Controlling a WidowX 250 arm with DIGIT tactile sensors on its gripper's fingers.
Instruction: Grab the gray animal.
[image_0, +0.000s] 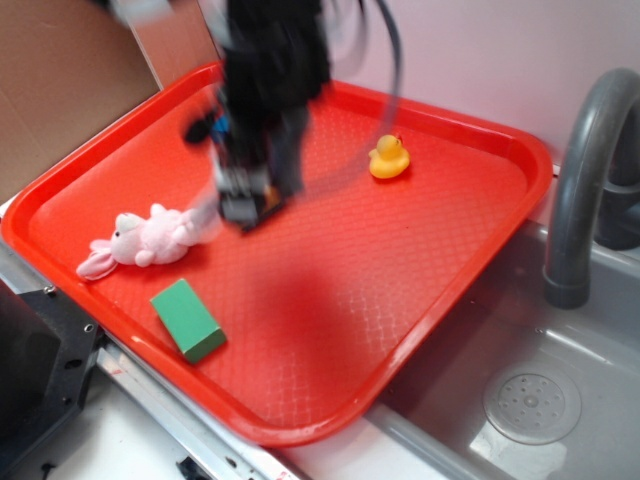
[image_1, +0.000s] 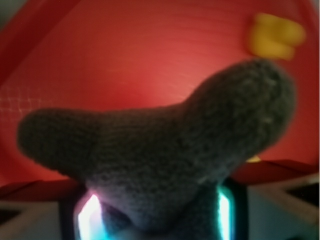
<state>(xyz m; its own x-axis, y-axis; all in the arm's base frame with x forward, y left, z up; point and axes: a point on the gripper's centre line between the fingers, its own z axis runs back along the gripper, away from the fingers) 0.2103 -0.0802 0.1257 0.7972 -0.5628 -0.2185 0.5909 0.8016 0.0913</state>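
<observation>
In the wrist view the soft gray knitted plush animal (image_1: 165, 165) fills the lower centre, clamped between the gripper's (image_1: 155, 210) two lit fingers. In the exterior view the blurred black gripper (image_0: 245, 205) hangs at upper left centre above the red plastic tray (image_0: 400, 300), just beside the pink plush bunny (image_0: 140, 243).

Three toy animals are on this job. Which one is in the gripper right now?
The gray animal: the wrist view shows its knitted gray body wedged in the gripper. The pink bunny and the yellow duck lie free on the red tray.
</observation>
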